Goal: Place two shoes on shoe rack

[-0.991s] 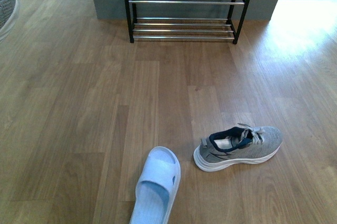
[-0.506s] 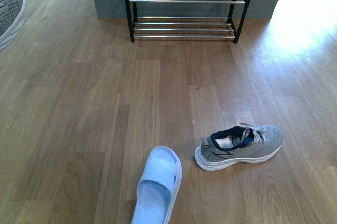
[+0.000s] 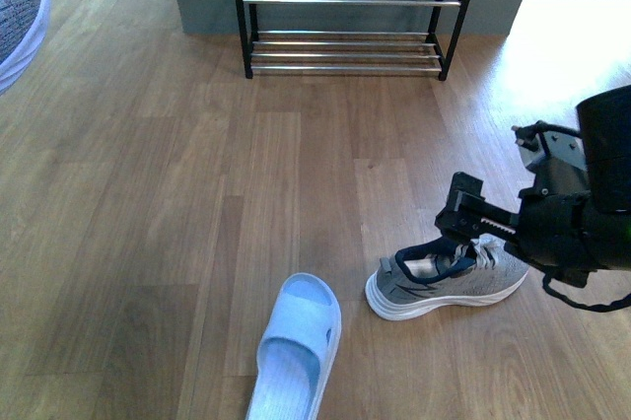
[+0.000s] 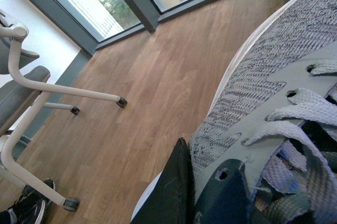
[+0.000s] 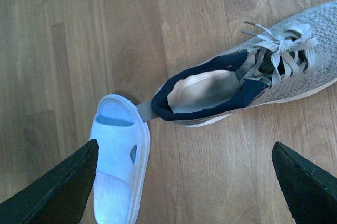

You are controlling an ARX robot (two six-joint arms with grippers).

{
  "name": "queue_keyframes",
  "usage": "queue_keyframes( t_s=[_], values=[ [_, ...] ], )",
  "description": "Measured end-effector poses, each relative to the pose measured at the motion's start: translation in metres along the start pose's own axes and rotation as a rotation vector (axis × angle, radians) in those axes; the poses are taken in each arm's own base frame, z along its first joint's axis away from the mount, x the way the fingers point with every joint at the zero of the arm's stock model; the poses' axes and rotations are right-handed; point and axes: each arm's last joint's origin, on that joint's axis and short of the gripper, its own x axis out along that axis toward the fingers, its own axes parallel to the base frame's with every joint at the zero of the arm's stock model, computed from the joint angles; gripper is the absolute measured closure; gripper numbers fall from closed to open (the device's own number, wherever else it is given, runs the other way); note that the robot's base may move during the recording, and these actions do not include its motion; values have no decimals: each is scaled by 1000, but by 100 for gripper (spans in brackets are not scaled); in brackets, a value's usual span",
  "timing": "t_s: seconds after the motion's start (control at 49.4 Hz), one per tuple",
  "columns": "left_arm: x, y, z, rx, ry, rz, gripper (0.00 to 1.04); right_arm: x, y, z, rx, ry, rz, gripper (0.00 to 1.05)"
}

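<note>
While the right gripper (image 3: 459, 228) hangs with jaws wide apart over one grey sneaker (image 3: 463, 282) on the near-right floor, just right of a pale blue slipper (image 3: 294, 346), the left gripper (image 4: 178, 197) is clamped on the second sneaker (image 4: 263, 77), aloft at left; the shoe rack (image 3: 345, 6) stands far centre.

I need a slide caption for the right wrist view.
Open right gripper above a grey sneaker beside a pale blue slipper on wood floor.
</note>
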Motion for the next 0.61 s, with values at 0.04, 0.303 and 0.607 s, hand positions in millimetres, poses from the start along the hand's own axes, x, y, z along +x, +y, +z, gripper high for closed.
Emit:
queue_keyframes(
  t_s=[0.04,0.303,0.607],
  values=[
    [0,0,0,0,0,0,103,9,1,-3,25,18,-11,9],
    [0,0,0,0,0,0,103,59,-12,-19,93,100,-160,9],
    [0,0,0,0,0,0,103,94,-45,-23,239,110,-238,9]
  ],
)
